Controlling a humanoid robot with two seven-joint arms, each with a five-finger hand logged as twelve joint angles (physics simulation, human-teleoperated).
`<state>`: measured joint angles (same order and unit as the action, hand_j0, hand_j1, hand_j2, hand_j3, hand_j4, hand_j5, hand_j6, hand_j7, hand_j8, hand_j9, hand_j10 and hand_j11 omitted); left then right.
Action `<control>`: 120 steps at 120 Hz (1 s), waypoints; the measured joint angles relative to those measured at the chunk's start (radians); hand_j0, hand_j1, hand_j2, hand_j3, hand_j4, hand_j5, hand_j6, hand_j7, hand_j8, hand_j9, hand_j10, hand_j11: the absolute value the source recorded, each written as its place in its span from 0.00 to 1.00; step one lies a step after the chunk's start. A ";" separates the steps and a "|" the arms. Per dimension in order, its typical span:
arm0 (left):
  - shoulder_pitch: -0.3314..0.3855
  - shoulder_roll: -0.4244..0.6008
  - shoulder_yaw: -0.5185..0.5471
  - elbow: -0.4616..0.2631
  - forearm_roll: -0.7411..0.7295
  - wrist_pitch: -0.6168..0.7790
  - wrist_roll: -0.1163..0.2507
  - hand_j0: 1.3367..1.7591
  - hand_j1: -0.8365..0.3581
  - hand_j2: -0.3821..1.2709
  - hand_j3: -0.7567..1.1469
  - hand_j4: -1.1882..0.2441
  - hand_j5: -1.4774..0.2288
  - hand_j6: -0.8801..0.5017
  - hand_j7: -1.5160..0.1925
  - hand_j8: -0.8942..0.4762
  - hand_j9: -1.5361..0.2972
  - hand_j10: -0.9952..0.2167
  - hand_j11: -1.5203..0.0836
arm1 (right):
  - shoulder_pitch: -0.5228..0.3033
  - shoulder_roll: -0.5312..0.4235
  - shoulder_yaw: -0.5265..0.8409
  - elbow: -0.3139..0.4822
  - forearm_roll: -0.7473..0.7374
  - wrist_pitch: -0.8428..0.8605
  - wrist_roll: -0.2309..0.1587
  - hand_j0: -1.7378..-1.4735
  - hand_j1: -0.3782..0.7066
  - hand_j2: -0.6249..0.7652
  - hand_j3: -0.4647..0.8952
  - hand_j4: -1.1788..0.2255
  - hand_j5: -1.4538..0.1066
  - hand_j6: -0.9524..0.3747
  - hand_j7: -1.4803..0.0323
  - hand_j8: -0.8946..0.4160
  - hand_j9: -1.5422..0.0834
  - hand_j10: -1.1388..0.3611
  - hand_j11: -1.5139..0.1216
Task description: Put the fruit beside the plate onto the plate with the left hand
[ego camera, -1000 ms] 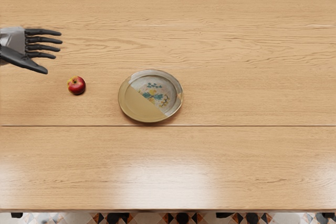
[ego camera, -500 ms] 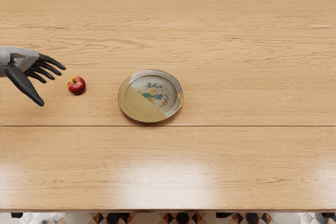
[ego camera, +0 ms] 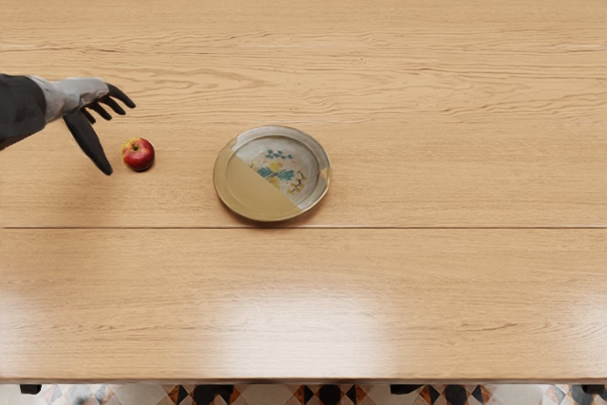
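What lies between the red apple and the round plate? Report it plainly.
Nothing. In the head view, only bare wooden table separates the small red apple from the round gold-rimmed patterned plate.

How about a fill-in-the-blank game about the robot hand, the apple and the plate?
1. The apple lies on the table, to the picture's ____ of the plate.
2. The apple is mostly ____ in colour.
3. The left hand, fingers spread, is near the apple and holds ____.
Missing words: left; red; nothing.
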<state>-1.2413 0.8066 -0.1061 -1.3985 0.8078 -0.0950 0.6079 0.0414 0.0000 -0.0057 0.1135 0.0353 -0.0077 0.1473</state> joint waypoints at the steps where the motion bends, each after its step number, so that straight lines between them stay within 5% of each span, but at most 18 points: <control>1: 0.000 -0.004 0.004 0.000 0.000 0.004 0.000 0.76 0.75 0.26 0.40 0.66 0.68 0.46 0.70 0.47 0.66 0.62 0.75 | 0.000 0.000 0.000 0.000 0.000 0.000 0.000 0.30 0.05 0.45 0.34 0.82 0.91 0.70 0.96 0.67 0.93 0.74 0.91; 27: -0.023 -0.068 0.081 0.003 -0.004 0.129 0.003 0.76 0.75 0.26 0.40 0.66 0.68 0.46 0.70 0.47 0.66 0.62 0.75 | 0.000 0.000 0.000 0.000 0.000 0.000 0.000 0.30 0.05 0.45 0.34 0.82 0.91 0.70 0.96 0.67 0.93 0.74 0.91; 55: -0.208 -0.195 0.349 0.055 -0.107 0.245 0.003 0.76 0.75 0.26 0.40 0.66 0.68 0.46 0.70 0.47 0.66 0.62 0.75 | 0.000 0.000 0.000 0.000 0.000 0.000 0.000 0.30 0.05 0.45 0.34 0.82 0.91 0.70 0.96 0.67 0.93 0.74 0.91; 79: -0.210 -0.213 0.479 0.063 -0.200 0.318 0.003 0.76 0.75 0.26 0.40 0.66 0.68 0.46 0.70 0.47 0.66 0.62 0.75 | 0.000 0.000 -0.001 0.000 0.000 0.000 0.000 0.30 0.05 0.45 0.34 0.82 0.91 0.70 0.96 0.67 0.93 0.74 0.91; 120: -0.207 -0.270 0.508 0.106 -0.240 0.397 0.003 0.76 0.75 0.26 0.40 0.66 0.68 0.46 0.70 0.47 0.66 0.62 0.75 | 0.000 0.000 -0.002 0.000 0.000 0.000 0.000 0.30 0.05 0.45 0.34 0.82 0.91 0.70 0.96 0.67 0.93 0.74 0.91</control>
<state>-1.4481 0.5364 0.4021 -1.2924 0.5679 0.3016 0.6109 0.0414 0.0000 -0.0076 0.1131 0.0353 -0.0077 0.1473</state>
